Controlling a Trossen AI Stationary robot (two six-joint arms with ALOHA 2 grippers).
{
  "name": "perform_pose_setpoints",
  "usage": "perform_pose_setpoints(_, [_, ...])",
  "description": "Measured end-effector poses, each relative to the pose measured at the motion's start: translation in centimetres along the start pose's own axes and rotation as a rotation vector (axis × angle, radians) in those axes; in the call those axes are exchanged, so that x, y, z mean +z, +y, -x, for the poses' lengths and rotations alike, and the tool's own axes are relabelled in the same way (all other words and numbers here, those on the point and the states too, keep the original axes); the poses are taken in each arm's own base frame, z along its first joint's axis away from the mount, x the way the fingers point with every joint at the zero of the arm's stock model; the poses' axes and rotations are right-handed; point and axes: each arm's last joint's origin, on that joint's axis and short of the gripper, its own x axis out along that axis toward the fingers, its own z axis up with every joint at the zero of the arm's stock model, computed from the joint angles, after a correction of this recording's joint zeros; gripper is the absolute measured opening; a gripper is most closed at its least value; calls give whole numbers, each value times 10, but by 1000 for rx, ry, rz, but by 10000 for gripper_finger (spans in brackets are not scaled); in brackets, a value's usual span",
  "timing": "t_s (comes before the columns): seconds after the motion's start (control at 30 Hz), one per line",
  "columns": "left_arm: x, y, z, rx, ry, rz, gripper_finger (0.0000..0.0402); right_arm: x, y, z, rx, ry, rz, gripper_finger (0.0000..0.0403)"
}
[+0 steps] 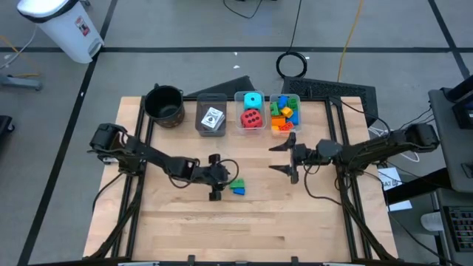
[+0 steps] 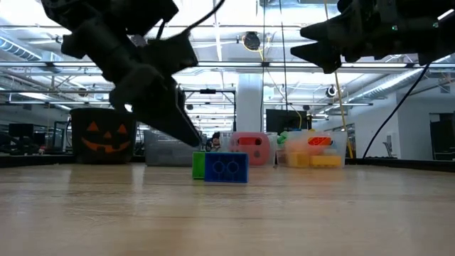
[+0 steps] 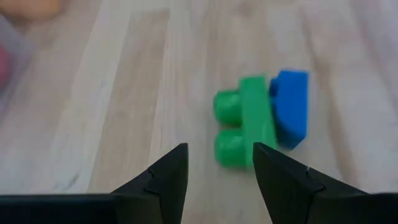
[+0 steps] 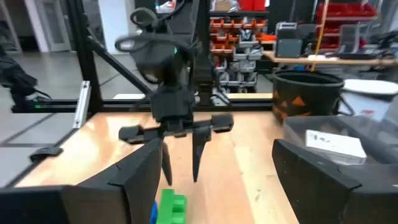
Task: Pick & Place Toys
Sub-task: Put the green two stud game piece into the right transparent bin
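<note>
From above, the wooden table (image 1: 222, 229) carries a row of containers along its far edge: a black round pot (image 1: 164, 103), a grey bin (image 1: 211, 115) with white cards, a clear bin (image 1: 251, 112) with a cyan cube and a red dotted cube, and a clear bin of mixed bricks (image 1: 284, 112). Out on the open wood lie a green brick (image 1: 236, 183) and a blue brick (image 1: 239, 191) touching each other, and the left gripper (image 1: 215, 177) sits just beside them, on the side toward the left arm's base, so the bricks lie straight ahead of its fingers. The right gripper (image 1: 290, 157) hangs well apart from the pair, nearer the brick bin, its jaws spread wide and empty; the left arm is plainly the nearer one. At table height the green brick (image 2: 198, 165) and blue brick (image 2: 227, 168) stand side by side on the wood, with the left gripper (image 2: 186, 131) slanting down to a point just above and beside the green one, not yet touching, something the overhead picture cannot settle. Past the left wrist's own fingers (image 3: 163, 180), parted narrowly with nothing between them, the green brick (image 3: 244, 121) shows studs pointing sideways to the left, its long axis running away from the gripper, and the blue brick (image 3: 291, 106) is pressed to its far flank; the pair sits slightly off the gap's centre line. Looking from the right wrist, the left gripper (image 4: 180, 158) points down over the green brick (image 4: 169, 207), confirming clearance.
</note>
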Motion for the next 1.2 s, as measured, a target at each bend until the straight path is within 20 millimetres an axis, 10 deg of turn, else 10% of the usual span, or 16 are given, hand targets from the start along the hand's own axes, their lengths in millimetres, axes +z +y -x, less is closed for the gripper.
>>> perform_pose_setpoints(0.53, [-4, -1, -13, -119, 1, 31, 300, -3, 2, 0, -6, 24, 7, 279])
perform_pose_setpoints(1.2, [2, -9, -12, -100, -66, 243, 286, -3, 2, 0, -6, 24, -1, 279])
